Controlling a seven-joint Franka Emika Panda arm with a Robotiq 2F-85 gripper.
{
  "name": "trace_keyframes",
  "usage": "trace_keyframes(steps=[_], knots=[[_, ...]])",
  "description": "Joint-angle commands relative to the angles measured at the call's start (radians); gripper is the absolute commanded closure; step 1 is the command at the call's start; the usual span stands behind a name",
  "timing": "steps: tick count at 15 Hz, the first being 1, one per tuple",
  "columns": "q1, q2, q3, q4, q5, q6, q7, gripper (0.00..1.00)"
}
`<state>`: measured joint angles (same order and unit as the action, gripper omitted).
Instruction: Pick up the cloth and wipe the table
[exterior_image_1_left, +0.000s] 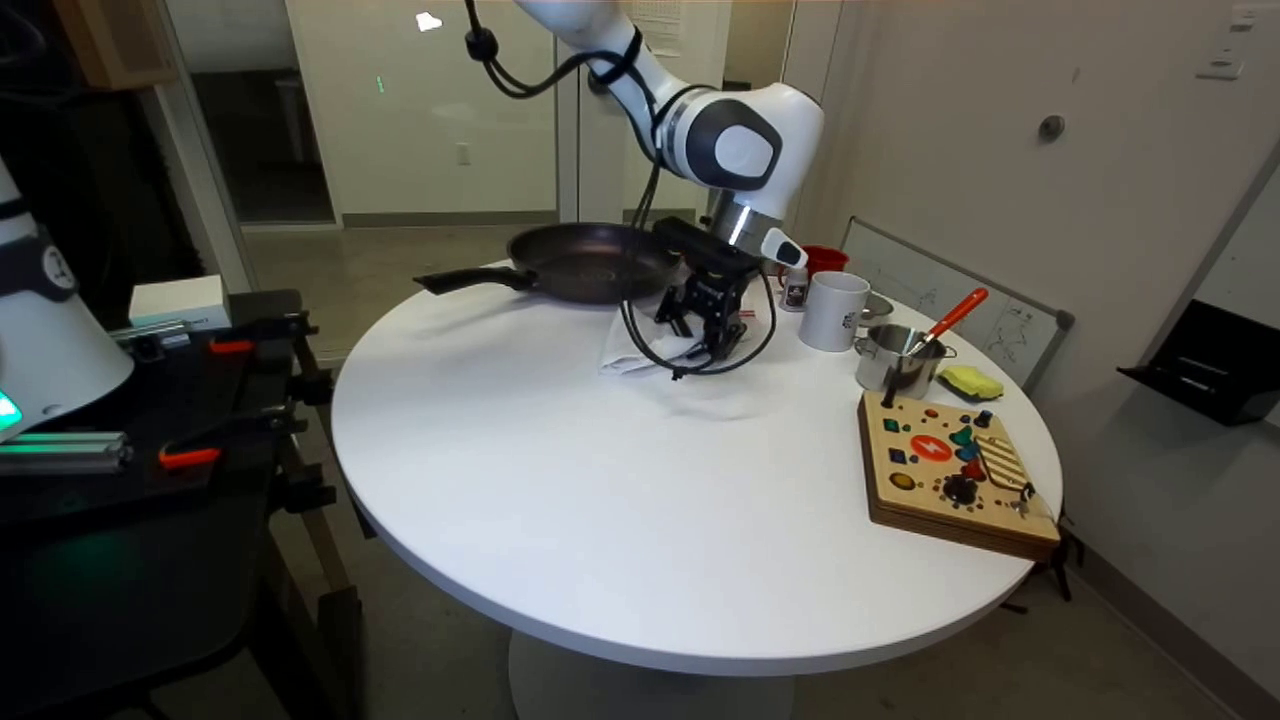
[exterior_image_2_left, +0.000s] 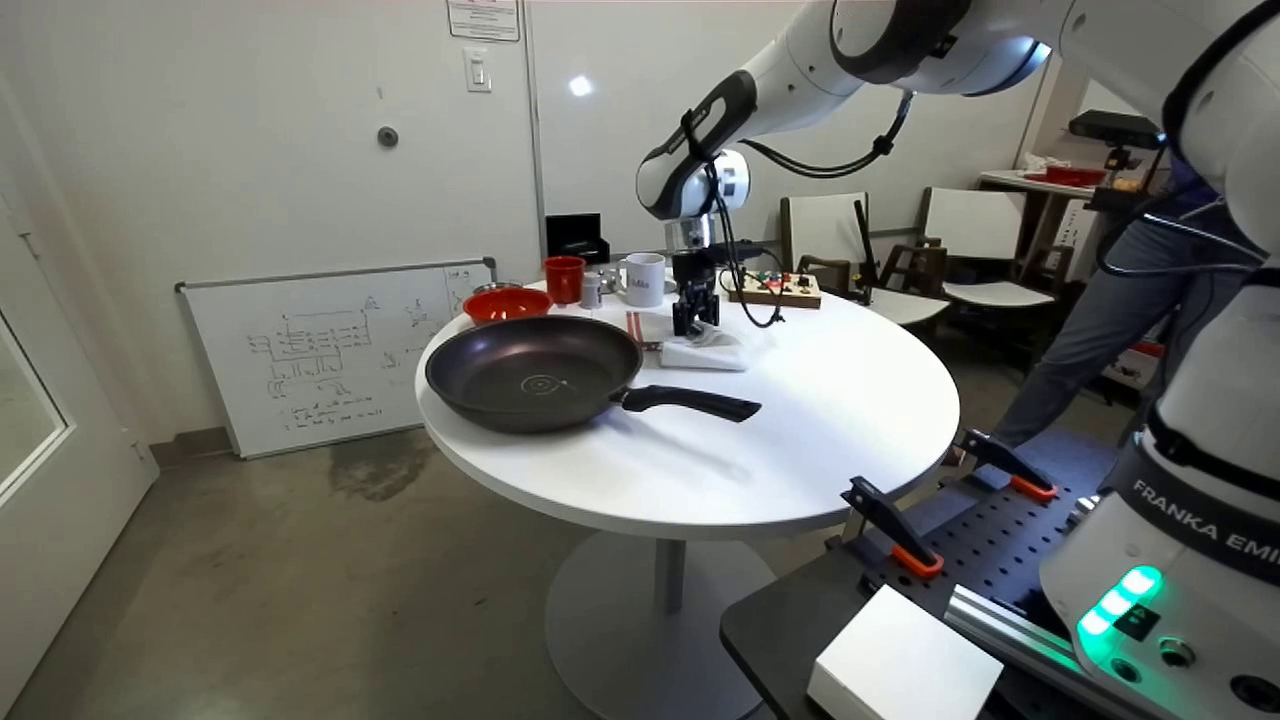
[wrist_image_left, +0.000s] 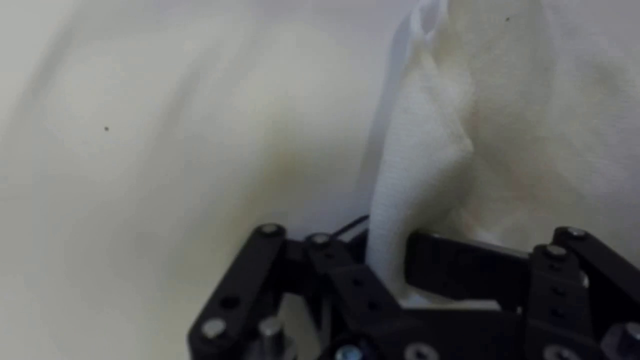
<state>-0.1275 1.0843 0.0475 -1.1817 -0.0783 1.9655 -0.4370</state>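
A fold of the white cloth is gripped in the claw, its jaws near together & the gap btwn them filled by fabric; faint reddish marks can be made out on the weave in the wrist view. The claw is pointed down at the round white bench, where the rest of the cloth is laid, creased, btwn the frying pan & the white mug; whether cloth & pan are touching can't be told. In both ext. views the pan's handle is turned toward the robot base. Near the mug, a red bowl, a red cup & a small bottle are grouped in an ext. view. A steel pot, w/ a red-handled utensil leaned in it, is set btwn mug & wooden board, the latter fitted w/ coloured parts, knobs etc. A yellow sponge is placed just beside the pot. A whiteboard, marked w/ handwriting & sketches, is stood against the wall.
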Motion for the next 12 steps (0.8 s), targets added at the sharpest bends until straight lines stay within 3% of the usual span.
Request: trace_keyframes(steps=[1,12], knots=[[0.002,0.141,-0.031,0.142,-0.014,-0.023,0.027,0.97],[-0.054,0.158,-0.059,0.302,-0.001,-0.132,0.043,0.97]])
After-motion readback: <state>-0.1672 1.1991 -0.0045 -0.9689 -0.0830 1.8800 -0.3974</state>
